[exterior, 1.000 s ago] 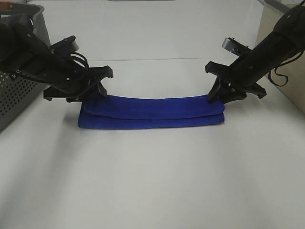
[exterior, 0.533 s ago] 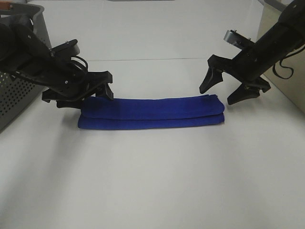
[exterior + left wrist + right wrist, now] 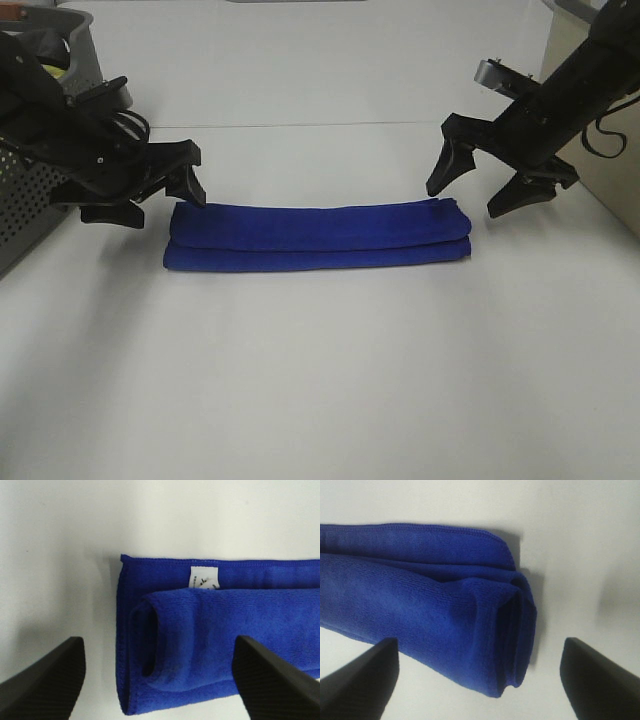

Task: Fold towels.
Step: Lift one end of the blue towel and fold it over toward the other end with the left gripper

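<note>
The royal-blue towel (image 3: pixel 318 237) lies folded into a long narrow strip on the white table, with a small white tag (image 3: pixel 204 577) at its left end. My left gripper (image 3: pixel 148 198) is open and empty, just left of and slightly above the towel's left end (image 3: pixel 165 640). My right gripper (image 3: pixel 478 198) is open and empty, raised above and just right of the towel's right end (image 3: pixel 470 630). Neither gripper touches the towel.
A grey perforated basket (image 3: pixel 40 190) stands at the far left behind my left arm, with a bit of yellow-green cloth (image 3: pixel 55 72) inside. A beige box or wall (image 3: pixel 600 170) stands at the right edge. White table (image 3: pixel 320 380) spreads in front of the towel.
Both grippers have let go of the towel's ends and opened. The left gripper drew back to the left; the right one lifted up and to the right. The towel stays folded.
</note>
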{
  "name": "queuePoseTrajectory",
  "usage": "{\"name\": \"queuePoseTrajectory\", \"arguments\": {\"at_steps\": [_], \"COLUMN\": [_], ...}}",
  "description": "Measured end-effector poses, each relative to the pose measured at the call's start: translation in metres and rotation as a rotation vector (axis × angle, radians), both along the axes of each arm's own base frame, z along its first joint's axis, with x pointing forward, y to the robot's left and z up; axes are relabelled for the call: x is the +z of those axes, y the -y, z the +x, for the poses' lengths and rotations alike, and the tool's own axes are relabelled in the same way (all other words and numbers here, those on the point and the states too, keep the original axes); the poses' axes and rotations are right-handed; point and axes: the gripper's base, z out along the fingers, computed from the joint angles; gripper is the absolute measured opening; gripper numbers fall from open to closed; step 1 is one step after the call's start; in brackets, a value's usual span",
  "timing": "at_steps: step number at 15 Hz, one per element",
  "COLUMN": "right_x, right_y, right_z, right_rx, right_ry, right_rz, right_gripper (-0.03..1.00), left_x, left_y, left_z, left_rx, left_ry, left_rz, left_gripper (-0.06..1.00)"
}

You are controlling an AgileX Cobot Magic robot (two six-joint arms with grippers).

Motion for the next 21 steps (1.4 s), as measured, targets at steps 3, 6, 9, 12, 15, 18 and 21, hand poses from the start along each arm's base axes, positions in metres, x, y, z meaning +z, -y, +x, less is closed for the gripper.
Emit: {"name": "queuePoseTrajectory", "arguments": {"at_steps": [3, 6, 9, 12, 15, 18, 21], "right_x": [0.0, 0.0, 0.0, 0.0, 0.0, 0.0, 0.0], "right_y": [0.0, 0.0, 0.001, 0.001, 0.001, 0.001, 0.001], "right_z": [0.0, 0.001, 0.002, 0.002, 0.003, 0.003, 0.003], "right_rx": [-0.001, -0.004, -0.009, -0.013, -0.013, -0.013, -0.014], "right_ry": [0.003, 0.01, 0.019, 0.023, 0.025, 0.025, 0.025], "right_rz": [-0.001, -0.003, -0.005, -0.005, -0.006, -0.006, -0.005], "right_gripper": [0.82, 0.82, 0.82, 0.82, 0.82, 0.82, 0.82], "left_x": [-0.012, -0.028, -0.038, -0.042, -0.046, -0.052, -0.045], "left_y": [0.002, 0.006, 0.007, 0.011, 0.014, 0.014, 0.012], "left_z": [0.007, 0.013, 0.017, 0.022, 0.022, 0.02, 0.018], "left_rx": [-0.011, -0.033, -0.033, -0.032, -0.039, -0.047, -0.087], "left_ry": [-0.031, -0.082, -0.098, -0.086, -0.086, -0.116, -0.109], "left_rz": [-0.001, -0.005, -0.008, -0.053, -0.084, -0.076, -0.039], "left_gripper": [0.77, 0.77, 0.77, 0.76, 0.58, 0.1, 0.08]}}
